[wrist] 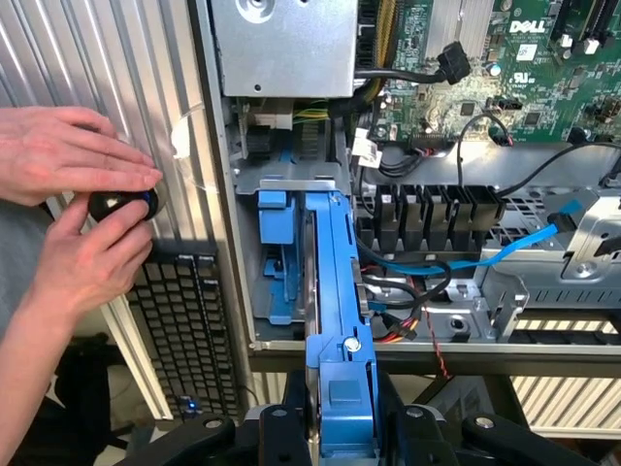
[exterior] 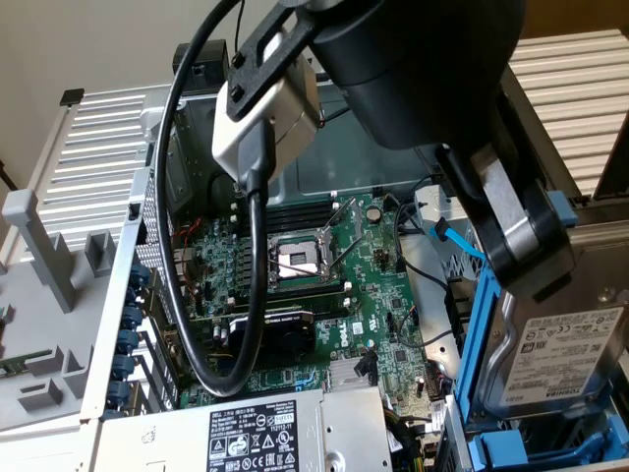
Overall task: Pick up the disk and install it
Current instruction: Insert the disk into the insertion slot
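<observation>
In the exterior view you see the disk (exterior: 575,359), a flat rectangular grey-metal hard drive with a white black-printed label, set in a bright blue plastic carrier frame. It stands on edge with the label face turned towards the camera. The black claw (exterior: 531,264) sits on its upper edge, so the drive hangs directly beneath the claw. Well off to the claw's side lie the green circuit board (exterior: 324,295) and the silver power-supply box with a black-and-white label (exterior: 246,438). A thick black cable (exterior: 251,295) loops down from the silver camera housing (exterior: 263,108) on the wrist. In the wrist view you look along the disk (wrist: 330,291) edge-on. Its blue carrier runs straight out from between the fingers (wrist: 277,437) of the claw (wrist: 340,437), which are clamped on it from both sides. Its far end lies at the grey metal drive cage (wrist: 291,175) ahead of the claw; you cannot tell whether they touch. Out beside the claw, beyond the case wall, a person's two hands (wrist: 68,155) hold a small black round object (wrist: 121,204) near a black keyboard (wrist: 184,311).
</observation>
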